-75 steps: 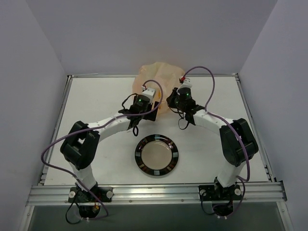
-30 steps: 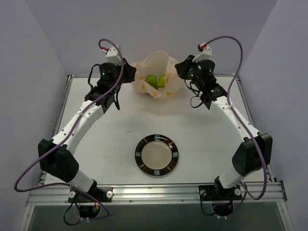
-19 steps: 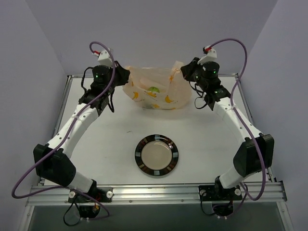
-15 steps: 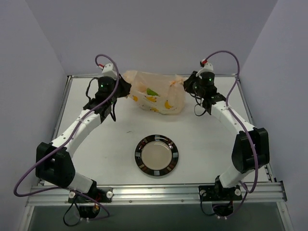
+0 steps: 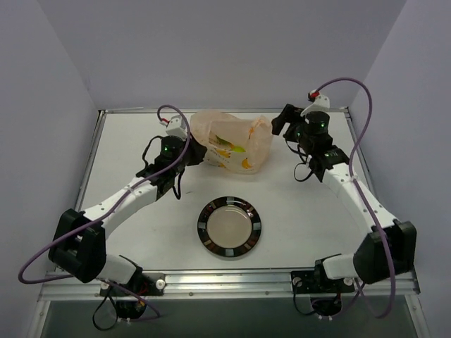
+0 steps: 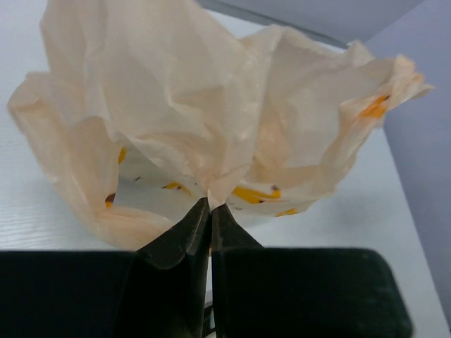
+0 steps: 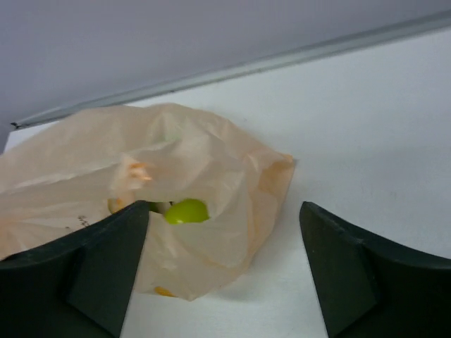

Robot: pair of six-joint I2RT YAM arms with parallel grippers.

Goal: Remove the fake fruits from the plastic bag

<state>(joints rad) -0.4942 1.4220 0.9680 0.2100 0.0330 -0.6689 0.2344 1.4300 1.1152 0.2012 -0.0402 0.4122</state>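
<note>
The peach-orange plastic bag (image 5: 236,139) lies slumped at the back middle of the table. My left gripper (image 5: 191,150) is shut on a pinch of film at the bag's left side; in the left wrist view the black jaws (image 6: 210,209) meet on the crumpled bag (image 6: 211,113). My right gripper (image 5: 277,124) is open just right of the bag, holding nothing. In the right wrist view its fingers (image 7: 224,208) stand wide apart before the bag (image 7: 232,176), and one light-green fake fruit (image 7: 187,210) shows through the bag's mouth. Any other fruits are hidden by the film.
A round dark-rimmed plate (image 5: 203,227) lies nearer the arm bases, in front of the bag. A metal rail (image 5: 225,282) runs along the near edge, and grey walls enclose the table on three sides.
The right gripper has let go of the bag's right edge, opened and drawn back to the right. The left gripper came down and nearer with its edge. The bag has sagged onto the table.
</note>
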